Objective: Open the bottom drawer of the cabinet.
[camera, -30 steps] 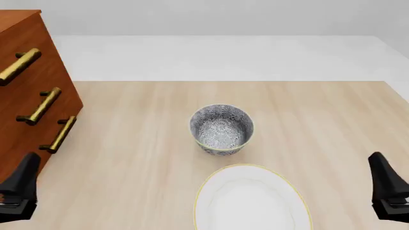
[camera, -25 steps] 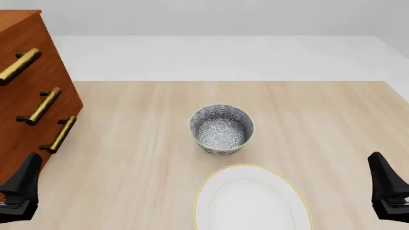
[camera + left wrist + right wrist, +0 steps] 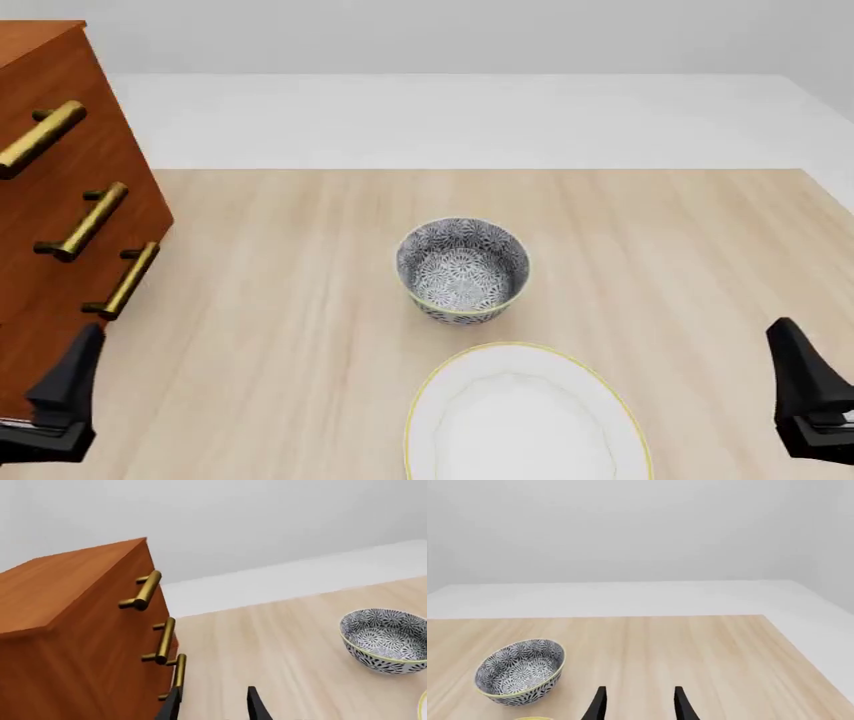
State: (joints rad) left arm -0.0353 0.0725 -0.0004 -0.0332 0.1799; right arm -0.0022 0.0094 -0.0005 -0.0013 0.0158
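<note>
Two grippers, both released, holding nothing. Left gripper [image 3: 60,400]: lower left of front view, fingers parted, just below bottom drawer's handle [image 3: 127,281], not touching. Right gripper [image 3: 807,395]: lower right, parked, well apart from task. Bottom drawer [image 3: 67,320]: lowest of 3 in cabinet [image 3: 60,200], left edge of frame, shut. Bowl [image 3: 462,270] centre, plate [image 3: 525,420] below it, on table [image 3: 294,300]. Risk: 3 like handles stacked close, so could grab middle one; shallow grip may slip off bar on pull.

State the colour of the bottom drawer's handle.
Brass-gold, on the bottom drawer handle; clearest in the front view.
</note>
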